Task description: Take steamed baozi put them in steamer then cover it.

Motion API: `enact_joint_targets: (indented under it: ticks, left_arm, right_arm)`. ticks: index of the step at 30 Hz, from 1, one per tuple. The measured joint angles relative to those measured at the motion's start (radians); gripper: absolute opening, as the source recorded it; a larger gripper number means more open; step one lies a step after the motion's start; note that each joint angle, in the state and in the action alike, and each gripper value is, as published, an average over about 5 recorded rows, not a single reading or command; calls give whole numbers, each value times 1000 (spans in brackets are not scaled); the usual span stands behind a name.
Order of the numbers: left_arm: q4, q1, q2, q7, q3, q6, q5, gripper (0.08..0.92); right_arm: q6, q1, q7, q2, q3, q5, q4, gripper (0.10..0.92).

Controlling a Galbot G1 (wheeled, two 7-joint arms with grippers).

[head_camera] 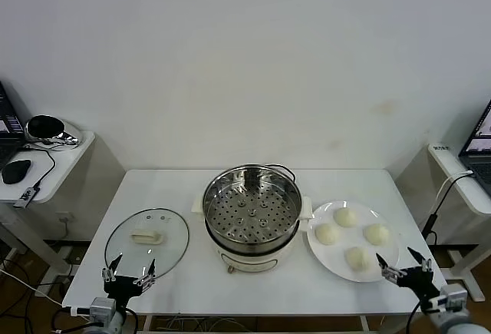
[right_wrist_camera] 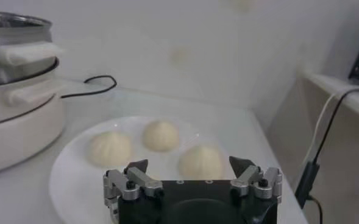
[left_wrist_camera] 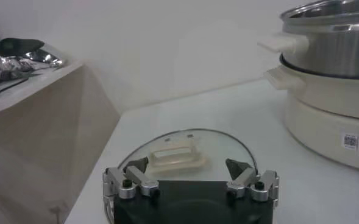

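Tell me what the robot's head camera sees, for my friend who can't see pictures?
An empty steel steamer sits mid-table, with its glass cover lying flat to its left and four baozi on a white plate to its right. The open left hand waits near the cover; the open right hand waits by the plate.

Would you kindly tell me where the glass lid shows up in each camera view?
Head view: the glass lid lies on the table, left of the steamer.
Left wrist view: lid just beyond the left end effector.
Right wrist view: not in it.
Shared landmark: the steamer.
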Motion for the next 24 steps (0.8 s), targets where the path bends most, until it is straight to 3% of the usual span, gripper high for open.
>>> enact_joint_targets:
  ticks: [5,12,24]
  left_arm:
    - [-10,8,-3,-3,12,-3,16,823]
    - [-23,21,-10,-11,19,-14,41,823]
    - [-49,53,-27,-22,21,-37,74,823]
  right_arm:
    - [-53,92,-103,-94,-30,-104,-9,823]
    - [-78,318,-407,-251,-157,-324,-60,823]
    - [18,943,-796,-314,-713,-578,-322,823]
